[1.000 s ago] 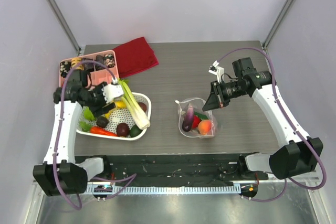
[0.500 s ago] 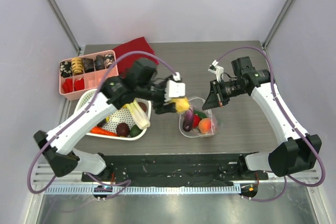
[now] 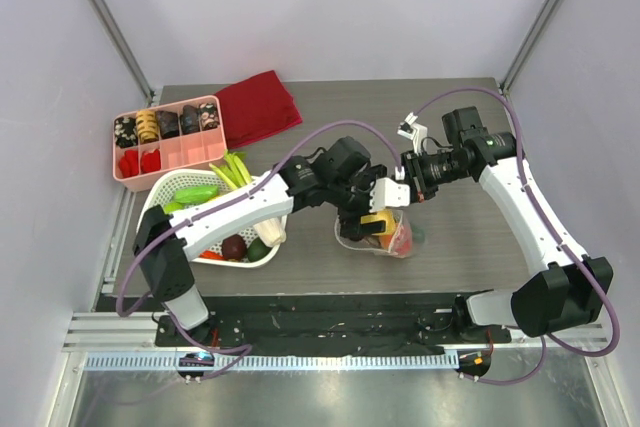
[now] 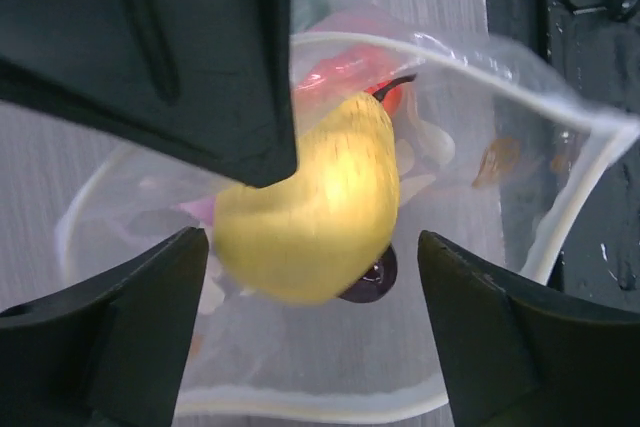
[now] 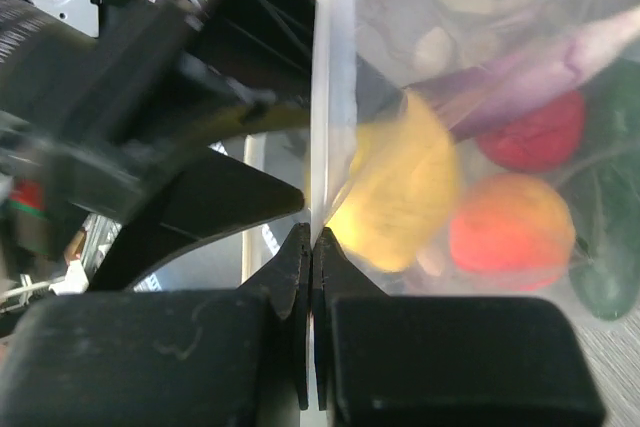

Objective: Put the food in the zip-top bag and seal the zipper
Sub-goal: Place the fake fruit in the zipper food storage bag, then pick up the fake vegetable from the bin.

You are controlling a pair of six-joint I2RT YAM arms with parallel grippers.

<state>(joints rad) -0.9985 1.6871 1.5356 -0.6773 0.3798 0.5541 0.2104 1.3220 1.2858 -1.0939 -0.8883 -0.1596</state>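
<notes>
Left wrist view looks down into the open mouth of the zip-top bag. The yellow fruit is blurred over that mouth, between the fingers of the left gripper. Those fingers stand spread wide, with a clear gap on the fruit's right side, so the claw reads as released and the fruit looks to be dropping in.

Right wrist view shows the right gripper clenched on the bag's mouth edge, with the zipper strip rising from between its pads. Through the clear wall lie the purple eggplant, the red tomato and the peach.

From above, the bag sits on the table, right of centre and toward the near edge. It is well apart from the white basket at the left, where the leek and a green cucumber lie with other pieces.

The step in hand is the drop, and it should go well if the fruit falls through the middle of the mouth, not onto the rim. The left gripper's best exit is straight up, jaws wide, so that neither finger snags the thin plastic or drags the bag toward the basket. The right gripper's pinch is what props the mouth open, so it should hold firm without pulling far or right. A tug could tip the pouch and roll out what lies inside. The long leek may need to go in end first, so room should be left for it.
</notes>
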